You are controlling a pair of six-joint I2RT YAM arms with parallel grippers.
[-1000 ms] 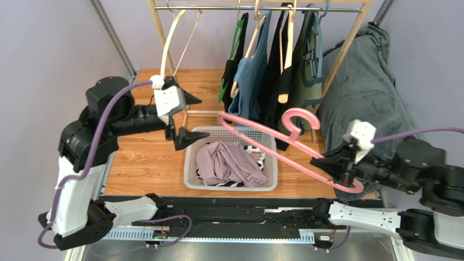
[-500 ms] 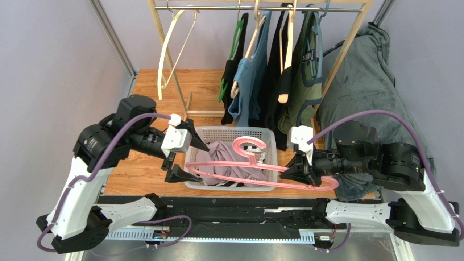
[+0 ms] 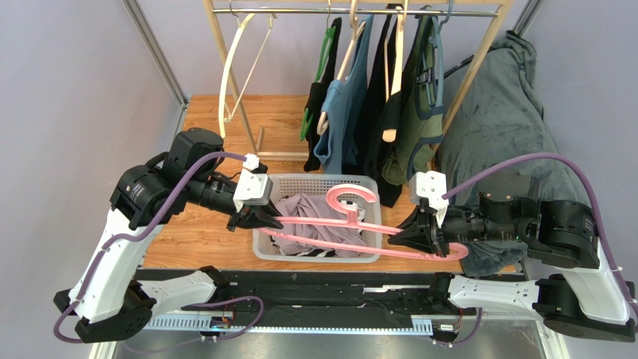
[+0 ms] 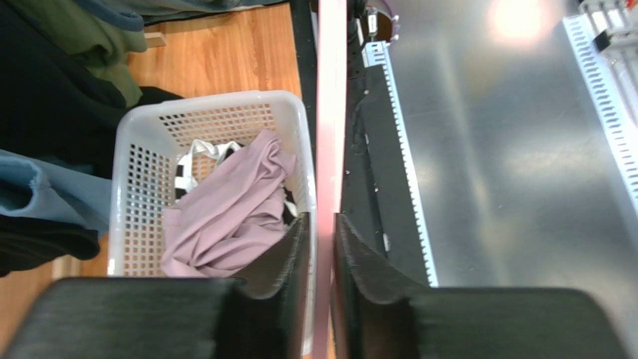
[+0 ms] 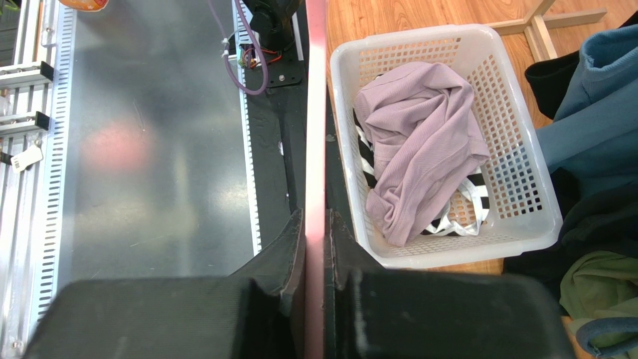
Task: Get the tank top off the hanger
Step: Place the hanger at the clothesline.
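So we've got the pink hanger bare and lying roughly flat, well above the white basket, pinched at both ends. The right tool is clamped tight on the right end of the bar. The left tool has the left end between its jaws, and from the wrist view they look pressed against the bar on both sides, so we'd call that a grip too.

Our guess is the main job is basically finished and this step is just dealing with the empty hanger. With two grips on one stiff piece of plastic, we'd avoid the arms pulling against each other. One side should let go fully before the other moves.

The tank top is in the basket on the tabletop. It's a mauve, fine-ribbed knit, crumpled in a loose heap on top of something black-and-white striped. It looks soft and floppy, with nothing hanging over the rim.
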